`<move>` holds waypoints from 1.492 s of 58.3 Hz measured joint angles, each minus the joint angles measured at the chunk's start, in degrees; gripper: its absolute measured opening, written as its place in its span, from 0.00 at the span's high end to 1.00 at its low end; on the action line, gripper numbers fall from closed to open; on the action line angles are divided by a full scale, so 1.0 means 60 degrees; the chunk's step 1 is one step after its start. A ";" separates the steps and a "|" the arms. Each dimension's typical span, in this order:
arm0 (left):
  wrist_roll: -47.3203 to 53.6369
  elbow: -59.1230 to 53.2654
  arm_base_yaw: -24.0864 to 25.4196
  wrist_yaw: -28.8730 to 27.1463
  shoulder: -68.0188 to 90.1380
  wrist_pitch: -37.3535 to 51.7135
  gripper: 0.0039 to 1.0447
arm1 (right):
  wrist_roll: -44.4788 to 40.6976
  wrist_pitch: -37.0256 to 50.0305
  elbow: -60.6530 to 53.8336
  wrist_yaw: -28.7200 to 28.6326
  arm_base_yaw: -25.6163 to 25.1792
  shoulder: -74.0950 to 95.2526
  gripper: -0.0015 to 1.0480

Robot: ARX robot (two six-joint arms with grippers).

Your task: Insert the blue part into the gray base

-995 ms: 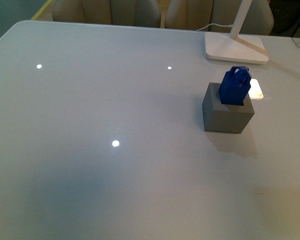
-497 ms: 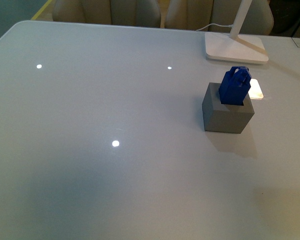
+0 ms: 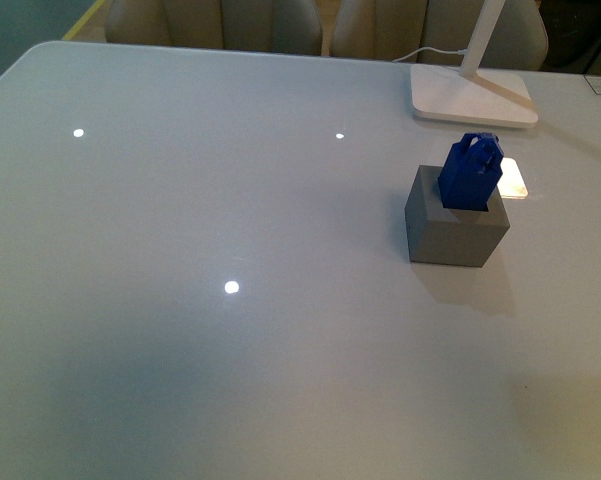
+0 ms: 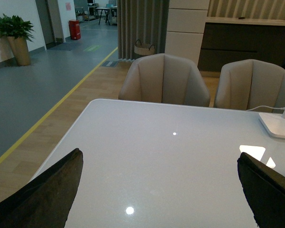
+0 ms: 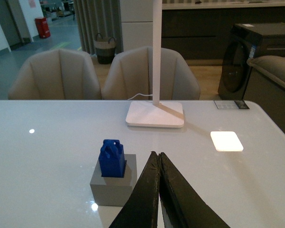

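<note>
The gray base (image 3: 454, 228) stands on the white table at the right, in front of the lamp foot. The blue part (image 3: 471, 171) stands upright in the hole in its top, handle loop up, most of it above the rim. Both also show in the right wrist view, the base (image 5: 113, 186) with the blue part (image 5: 112, 158) in it. My right gripper (image 5: 156, 156) is shut and empty, away from the base. My left gripper (image 4: 160, 159) is open and empty over the table's left part, its dark fingers (image 4: 47, 197) spread wide. Neither gripper shows in the front view.
A white lamp foot (image 3: 472, 95) with its slanted stem and cable stands at the table's back right. Beige chairs (image 4: 164, 80) line the far edge. Bright light reflections (image 3: 231, 287) dot the glossy table top (image 3: 180, 200).
</note>
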 joint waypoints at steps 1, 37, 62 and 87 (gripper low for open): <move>0.0004 0.0000 0.0000 0.0000 0.0004 0.0000 0.07 | -0.0004 -0.0033 0.0000 0.0000 0.0000 -0.0033 0.98; 0.0000 0.0000 0.0000 0.0000 0.0000 0.0000 0.07 | -0.0004 -0.2922 0.0004 0.0000 0.0000 -0.2852 0.98; 0.0000 0.0000 0.0000 0.0000 0.0000 0.0000 0.07 | -0.0007 -0.2936 0.0004 0.0000 0.0000 -0.2878 0.60; 0.0004 0.0000 0.0000 0.0000 0.0000 0.0000 0.07 | -0.0007 -0.2936 0.0004 -0.0004 0.0000 -0.2878 0.09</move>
